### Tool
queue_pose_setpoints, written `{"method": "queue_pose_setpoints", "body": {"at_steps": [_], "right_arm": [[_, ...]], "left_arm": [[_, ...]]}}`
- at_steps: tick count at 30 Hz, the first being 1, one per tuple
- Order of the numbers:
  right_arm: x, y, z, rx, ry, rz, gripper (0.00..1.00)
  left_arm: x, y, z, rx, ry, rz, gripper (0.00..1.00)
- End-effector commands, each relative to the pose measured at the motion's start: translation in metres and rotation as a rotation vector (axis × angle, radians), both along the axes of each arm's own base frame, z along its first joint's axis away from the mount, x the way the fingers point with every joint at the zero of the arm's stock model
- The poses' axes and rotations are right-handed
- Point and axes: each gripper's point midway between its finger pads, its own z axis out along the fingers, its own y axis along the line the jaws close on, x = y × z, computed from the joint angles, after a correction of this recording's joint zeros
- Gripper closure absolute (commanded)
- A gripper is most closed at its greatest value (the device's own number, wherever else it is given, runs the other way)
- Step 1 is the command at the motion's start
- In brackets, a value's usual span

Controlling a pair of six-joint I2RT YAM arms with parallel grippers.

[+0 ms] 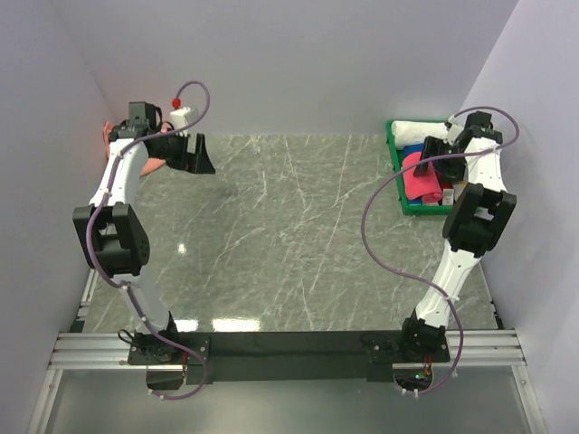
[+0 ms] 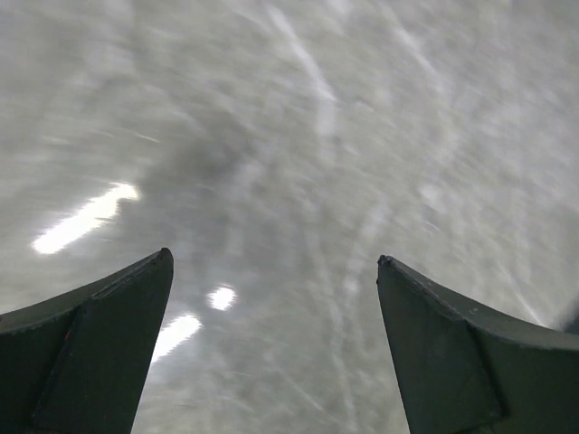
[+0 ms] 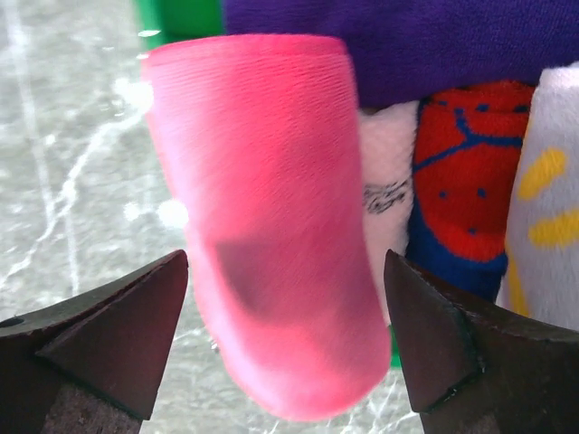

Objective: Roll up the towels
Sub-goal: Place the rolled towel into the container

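A green bin (image 1: 395, 172) at the back right holds several rolled towels: a pink one (image 1: 419, 180), a white one (image 1: 421, 130), blue ones. My right gripper (image 1: 433, 159) hovers open over the bin. In the right wrist view the pink rolled towel (image 3: 271, 217) lies on the bin's edge, between and beyond my open right gripper (image 3: 288, 271), beside purple (image 3: 407, 45), red-and-blue (image 3: 461, 154) and white-and-yellow (image 3: 547, 217) towels. My left gripper (image 1: 192, 154) is open and empty at the back left; its wrist view (image 2: 274, 262) shows only blurred table. A pinkish cloth (image 1: 152, 165) peeks out by the left arm.
The grey marble table (image 1: 289, 235) spans the view between white walls. A black rail (image 1: 289, 345) with both arm bases runs along the near edge. A purple cable (image 1: 384, 244) loops beside the right arm.
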Motion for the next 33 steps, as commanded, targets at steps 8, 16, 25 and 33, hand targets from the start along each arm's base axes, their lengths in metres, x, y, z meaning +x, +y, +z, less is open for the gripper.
{"method": "queue_pose_setpoints", "body": {"at_steps": [8, 16, 25, 33], "right_arm": [[-0.039, 0.047, 0.102, 0.032, -0.195, 0.146, 0.04], [-0.09, 0.048, 0.104, -0.203, -0.215, 0.287, 0.03], [-0.124, 0.056, 0.094, -0.276, -0.211, 0.361, 0.02], [-0.125, 0.102, 0.073, -0.229, -0.244, 0.383, 0.01]], "left_arm": [[0.132, 0.13, -0.002, 0.334, -0.212, 0.442, 0.0], [0.174, 0.192, -0.062, 0.566, -0.227, 0.491, 0.0], [0.154, 0.165, -0.078, 0.488, -0.221, 0.344, 0.0], [0.093, 0.113, -0.045, 0.311, -0.156, 0.347, 0.0]]}}
